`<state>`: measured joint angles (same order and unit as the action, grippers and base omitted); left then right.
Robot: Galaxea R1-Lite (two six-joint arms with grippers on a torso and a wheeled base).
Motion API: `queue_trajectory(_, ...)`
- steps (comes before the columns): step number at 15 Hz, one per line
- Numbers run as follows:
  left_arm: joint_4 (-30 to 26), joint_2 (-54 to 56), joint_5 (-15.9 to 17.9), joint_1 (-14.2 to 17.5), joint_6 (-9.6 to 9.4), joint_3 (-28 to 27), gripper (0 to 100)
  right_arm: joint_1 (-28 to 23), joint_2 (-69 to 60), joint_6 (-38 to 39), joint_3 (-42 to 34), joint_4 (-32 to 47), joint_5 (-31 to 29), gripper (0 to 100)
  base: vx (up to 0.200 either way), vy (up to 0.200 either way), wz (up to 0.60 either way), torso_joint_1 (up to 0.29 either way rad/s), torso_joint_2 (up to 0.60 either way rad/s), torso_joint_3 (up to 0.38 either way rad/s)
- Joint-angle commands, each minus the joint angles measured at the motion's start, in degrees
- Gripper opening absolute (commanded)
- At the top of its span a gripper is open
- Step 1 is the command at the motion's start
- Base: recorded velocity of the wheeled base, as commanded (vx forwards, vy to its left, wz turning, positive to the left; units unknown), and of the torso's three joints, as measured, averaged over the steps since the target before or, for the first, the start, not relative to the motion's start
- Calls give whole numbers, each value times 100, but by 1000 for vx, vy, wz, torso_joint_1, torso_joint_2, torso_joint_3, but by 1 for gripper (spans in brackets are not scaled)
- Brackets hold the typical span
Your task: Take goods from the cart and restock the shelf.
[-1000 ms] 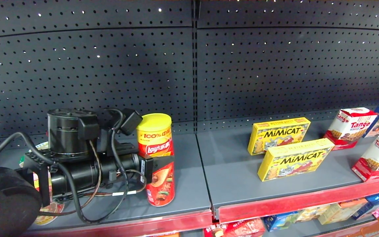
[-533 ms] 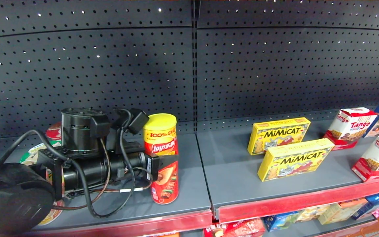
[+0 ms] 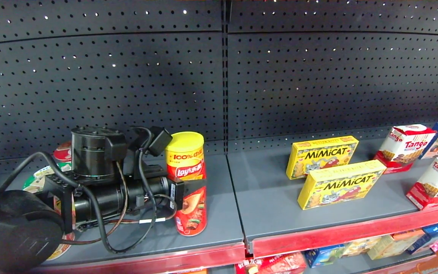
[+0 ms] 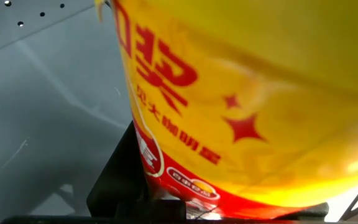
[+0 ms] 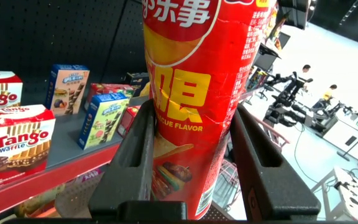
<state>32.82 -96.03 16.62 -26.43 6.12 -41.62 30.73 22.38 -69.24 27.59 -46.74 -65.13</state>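
Red chip can [image 3: 185,161], judged light and crushable, is clamped mid-body by left gripper [image 3: 191,187]; second can [image 5: 188,68] by right gripper [image 5: 191,124].

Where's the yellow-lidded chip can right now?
Head view, left side: yellow-lidded chip can upright on the shelf, in the left gripper, left of the yellow boxes.

Left arm [image 3: 105,196] was matte black: tubular link, squat cylindrical joint housing [image 3: 91,152], boxy wrist camera [image 3: 161,137]. Loose black cables [image 3: 108,249] looped beneath, one bearing a white tag [image 3: 151,220]. Rounded black elbow shell [image 3: 13,232].
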Motion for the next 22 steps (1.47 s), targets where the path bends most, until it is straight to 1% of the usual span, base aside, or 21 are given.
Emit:
queue_trajectory(1, -21, -13, 0, 15, -6, 13, 0, 3, -6, -2, 1, -2, 1, 0, 0, 0, 0, 0, 0, 0)
queue_trajectory(5, -21, 66, 0, 41, -6, 198, 0, 3, -6, -2, 1, 7, -8, 0, 0, 0, 0, 0, 0, 0)
queue_trajectory(7, -21, 269, 0, 50, -14, 462, 0, 3, -6, -2, -8, -2, -8, 0, 0, 0, 0, 0, 0, 0)
queue_trajectory(9, -21, 348, 0, 85, -6, 506, 0, 3, -6, -2, -17, 7, -8, 0, 0, 0, 0, 0, 0, 0)
queue_trajectory(10, -30, 427, 8, 244, -23, 558, 0, 12, -6, -2, -17, 7, -8, 0, 0, 0, 0, 0, 0, 0)
queue_trajectory(13, -30, 515, 35, 331, -190, 769, 0, 21, 3, -2, -17, 7, -8, 0, 0, 0, 0, 0, 0, 0)
queue_trajectory(16, -30, 515, 44, 331, -216, 769, 0, 56, 3, -2, -25, 7, -8, 0, 0, 0, 0, 0, 0, 0)
queue_trajectory(22, -21, 515, 44, 331, -208, 787, 0, 56, -6, -2, -25, 7, -8, 0, 0, 0, 0, 0, 0, 0)
